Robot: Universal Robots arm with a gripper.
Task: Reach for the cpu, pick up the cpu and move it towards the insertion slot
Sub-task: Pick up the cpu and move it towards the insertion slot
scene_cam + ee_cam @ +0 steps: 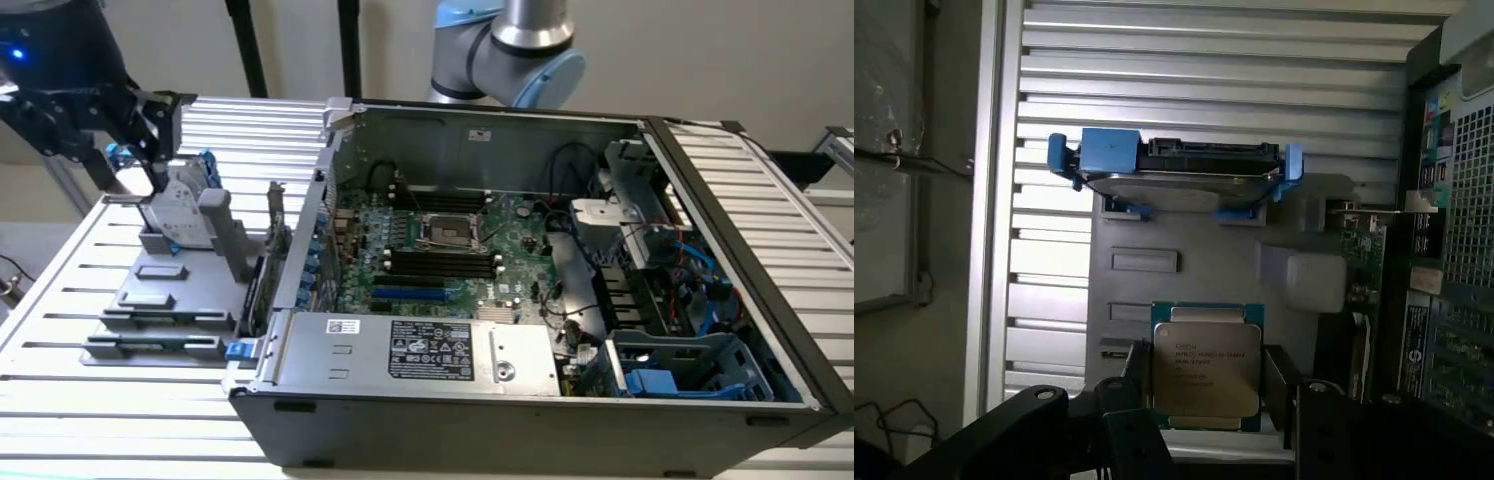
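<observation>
The cpu (1206, 368), a flat square chip with a silvery top and a greenish rim, sits between my two dark fingers (1138, 385), which press on its opposite edges. My gripper (1209, 388) is shut on it and holds it above the grey fixture tray (1184, 250). In the exterior view the gripper (134, 178) hangs over the far end of that tray (160, 300), at the exterior view's left, outside the computer case. The insertion slot (447, 232), a square socket with a shiny frame, lies on the motherboard inside the open case, well off to the exterior view's right of the gripper.
A grey hard drive with blue clips (180, 212) stands upright on the tray just beside the gripper. The case's side wall (314, 230) and a green card (276, 250) rise between tray and motherboard. Black memory slots (441, 265), cables and a power supply (427, 350) surround the socket.
</observation>
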